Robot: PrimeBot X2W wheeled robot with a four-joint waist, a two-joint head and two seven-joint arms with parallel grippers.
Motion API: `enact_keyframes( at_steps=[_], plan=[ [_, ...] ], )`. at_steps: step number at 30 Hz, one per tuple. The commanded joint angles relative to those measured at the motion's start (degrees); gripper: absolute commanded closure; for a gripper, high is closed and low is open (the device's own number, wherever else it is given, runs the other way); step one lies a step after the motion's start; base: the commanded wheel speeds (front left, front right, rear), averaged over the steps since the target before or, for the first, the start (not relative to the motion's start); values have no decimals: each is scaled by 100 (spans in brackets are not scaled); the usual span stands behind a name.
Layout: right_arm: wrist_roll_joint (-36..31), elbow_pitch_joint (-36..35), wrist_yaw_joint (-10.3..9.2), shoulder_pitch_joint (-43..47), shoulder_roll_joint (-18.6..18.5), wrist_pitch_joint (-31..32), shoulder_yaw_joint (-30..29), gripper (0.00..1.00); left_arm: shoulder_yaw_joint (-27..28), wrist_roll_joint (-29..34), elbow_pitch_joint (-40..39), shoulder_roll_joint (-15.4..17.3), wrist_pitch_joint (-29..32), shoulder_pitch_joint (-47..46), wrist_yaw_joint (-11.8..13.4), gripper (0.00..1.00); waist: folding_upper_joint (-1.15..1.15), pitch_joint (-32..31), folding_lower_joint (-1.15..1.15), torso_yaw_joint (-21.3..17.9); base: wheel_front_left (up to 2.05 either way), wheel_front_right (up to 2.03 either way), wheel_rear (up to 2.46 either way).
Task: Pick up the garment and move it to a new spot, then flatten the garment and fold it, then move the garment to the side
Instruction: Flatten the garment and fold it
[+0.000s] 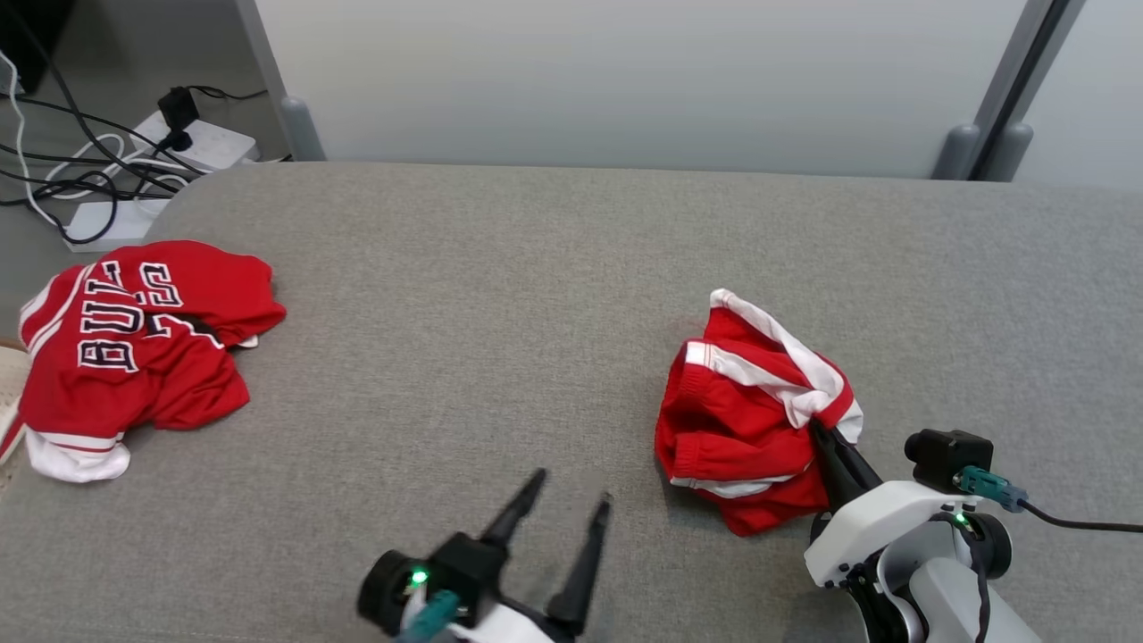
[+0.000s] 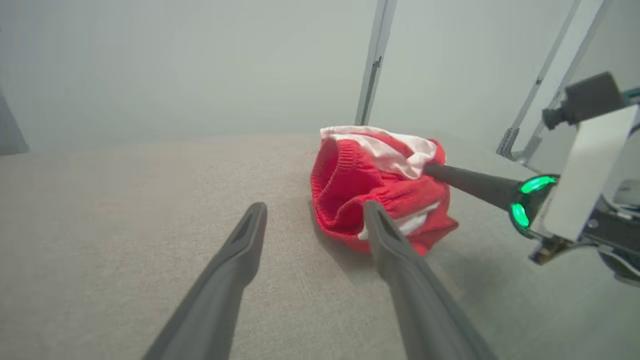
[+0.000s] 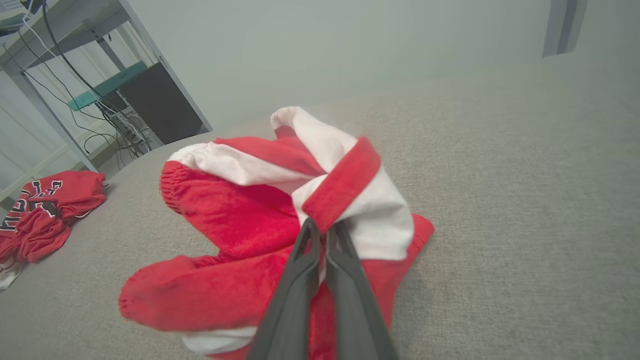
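From the head camera, the shorts (image 1: 732, 420) lie bunched toward the front right of the grey cushion (image 1: 500, 295). My right gripper (image 1: 820, 433) is pinched on their white trim, and my left gripper (image 1: 571, 489) stands spread near the front edge. The left wrist puts them just past its parted fingers (image 2: 240, 250). On the right wrist the bite takes just a thin cuff (image 3: 345, 185), so I'd lift slowly, straight up.

The robot's left gripper (image 1: 573, 487) carries two long, tapering dark fingers (image 2: 240, 250) on a black housing (image 1: 469, 563), with a round black camera barrel (image 1: 379, 594), a green status light (image 1: 418, 578) and a teal connector (image 1: 438, 612). Its right gripper (image 1: 821, 439) rises from a glossy white wrist shell (image 1: 871, 527) topped by a boxy black camera (image 1: 946, 455), a teal plug (image 1: 987, 485) and a trailing black cable (image 1: 1080, 522). A green light ring (image 2: 535, 184) glows at the base of its dark fingers.
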Motion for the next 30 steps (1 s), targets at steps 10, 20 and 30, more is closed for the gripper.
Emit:
enact_keyframes(
  at_steps=[10,20,30],
  plan=[
    [41,-307,24,-283,53,-67,209,100,-1272,530,1448,-9,-75,-1557,-561,0,0,322,0,-300,0,0,0],
    [-21,-330,24,-375,53,-68,264,100,-2108,175,2177,-9,-75,-2381,-328,0,0,482,0,-443,0,0,0],
    [65,-351,24,-478,53,-68,455,100,-2626,-183,2383,-9,-75,-2759,-68,0,0,562,0,-567,0,0,0]
  ],
)
